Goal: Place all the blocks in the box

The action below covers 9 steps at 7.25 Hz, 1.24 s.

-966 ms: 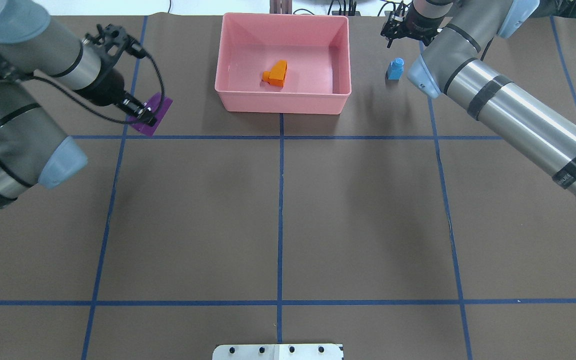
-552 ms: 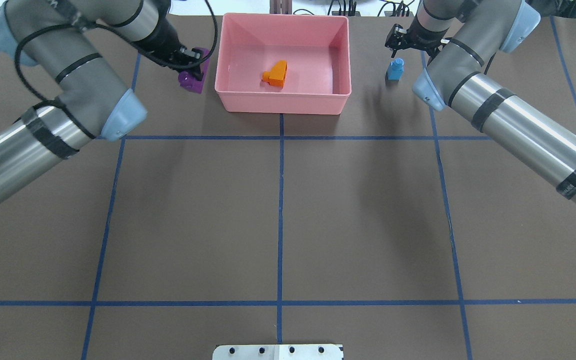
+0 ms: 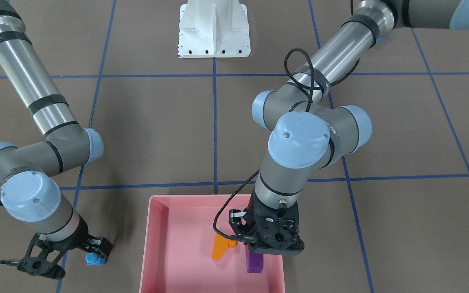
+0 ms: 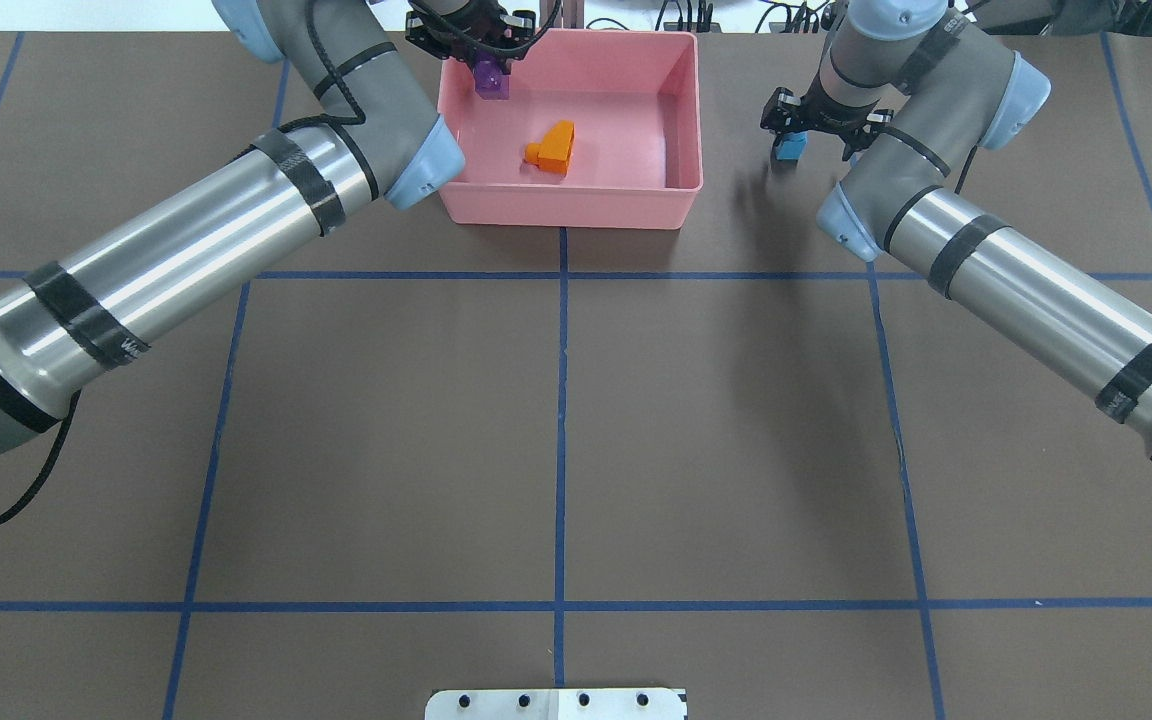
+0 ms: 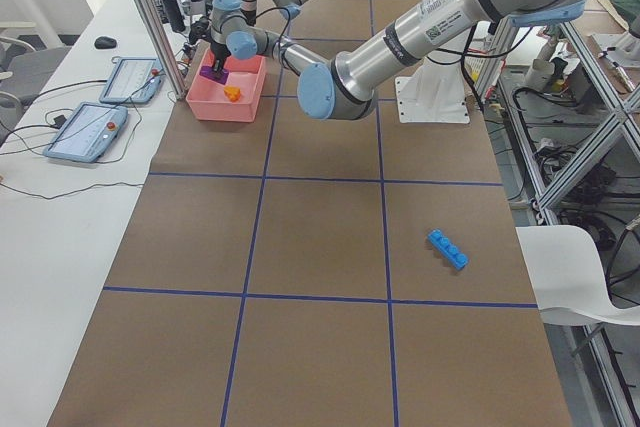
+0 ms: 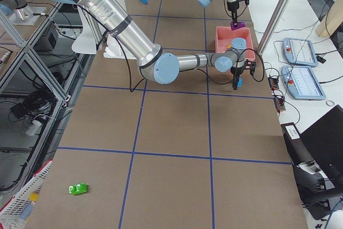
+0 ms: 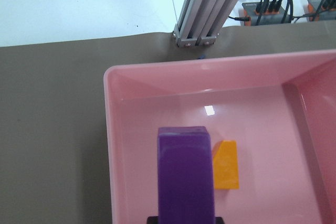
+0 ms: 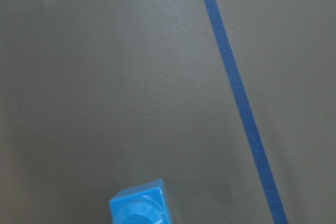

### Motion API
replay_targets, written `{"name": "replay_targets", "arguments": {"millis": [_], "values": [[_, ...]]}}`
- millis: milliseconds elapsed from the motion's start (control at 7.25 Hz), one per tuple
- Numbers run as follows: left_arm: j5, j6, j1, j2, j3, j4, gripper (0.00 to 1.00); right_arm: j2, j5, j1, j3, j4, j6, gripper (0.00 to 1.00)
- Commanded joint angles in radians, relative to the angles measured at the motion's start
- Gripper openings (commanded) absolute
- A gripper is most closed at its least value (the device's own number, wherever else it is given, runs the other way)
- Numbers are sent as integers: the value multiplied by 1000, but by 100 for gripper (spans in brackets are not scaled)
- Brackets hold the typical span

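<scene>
Purple long studded plastic brick [image 4: 489, 78], held on end in the left gripper [image 4: 488, 65] above a shallow pale-pink plastic box [image 4: 566, 208].

The left gripper's jaws pinch the purple brick's upper end. The brick hangs inside the box's outline, near the far corner on the robot's left. An orange sloped plastic brick [image 4: 556, 147] lies on the box floor close by, not touching it. The right gripper [image 3: 69, 258], jaws spread, hovers low over the brown table [image 4: 736, 420] outside the box's opposite side. A small blue plastic cube brick [image 3: 93, 259] sits just beside one of its fingers; whether they touch cannot be told. A long blue four-stud brick [image 5: 448, 248] and a green cube brick [image 6: 78, 189] lie at opposite ends of the table, well apart from the box.
</scene>
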Motion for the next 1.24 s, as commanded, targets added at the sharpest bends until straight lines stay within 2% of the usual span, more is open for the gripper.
{"name": "replay_targets", "arguments": {"millis": [0,138,276,414,552,828,966,1103], "values": [[21,-3,17,-12,27,-10,48,21,-9,-11,-19,7,3,93],[23,-2,18,-12,25,-11,55,48,-23,-20,-54,10,3,85],[23,-2,18,-12,25,-10,62,50,-35,-21,-59,18,3,69],[23,-2,18,-12,24,-11,100,50,-35,-21,-59,22,3,29],[23,1,14,-12,19,-11,100,50,-35,-21,-59,24,2,0],[17,10,-5,-10,4,-8,100,50,-29,6,-30,26,-4,0],[0,26,-14,14,-49,4,100,52,0,37,20,16,-3,0],[-65,53,-22,73,-117,31,100,114,32,66,39,-55,2,0]]}}
